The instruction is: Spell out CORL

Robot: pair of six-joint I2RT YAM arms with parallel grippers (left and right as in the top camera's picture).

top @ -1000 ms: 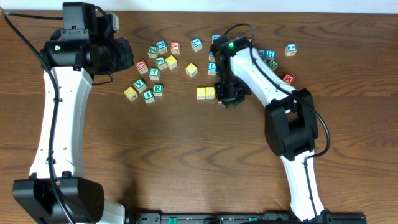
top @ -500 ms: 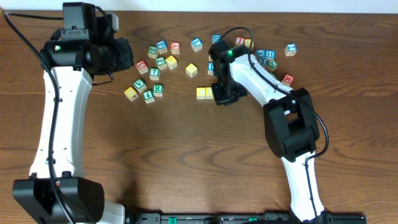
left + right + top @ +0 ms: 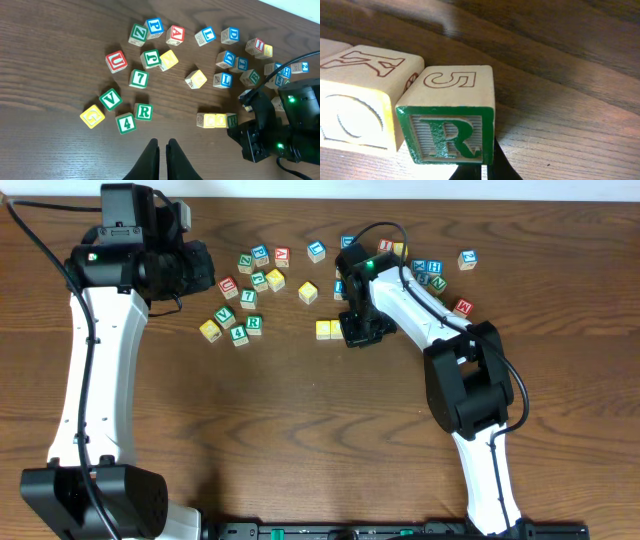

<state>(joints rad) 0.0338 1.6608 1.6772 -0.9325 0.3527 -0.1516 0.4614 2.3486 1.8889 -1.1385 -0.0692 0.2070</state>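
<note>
Two yellow-faced cubes (image 3: 323,330) (image 3: 337,329) sit side by side in a row at mid-table. A green R cube (image 3: 447,120) stands tight against the right one, the O cube (image 3: 355,112); it also shows in the left wrist view (image 3: 231,120). My right gripper (image 3: 486,169) is shut, its tips at the R cube's near lower edge, nothing between them. From overhead this gripper (image 3: 357,330) covers the R cube. Two blue L cubes (image 3: 205,35) (image 3: 223,80) lie farther back. My left gripper (image 3: 163,144) is shut and hangs over bare wood.
Loose cubes lie left of the row: a red U (image 3: 116,61), green 7 (image 3: 139,78), V (image 3: 110,99), 4 (image 3: 126,123), another green R (image 3: 143,111) and a yellow cube (image 3: 92,116). More cubes (image 3: 436,273) cluster behind the right arm.
My right gripper has slid left toward the yellow pair and closed. The left arm has not moved.
</note>
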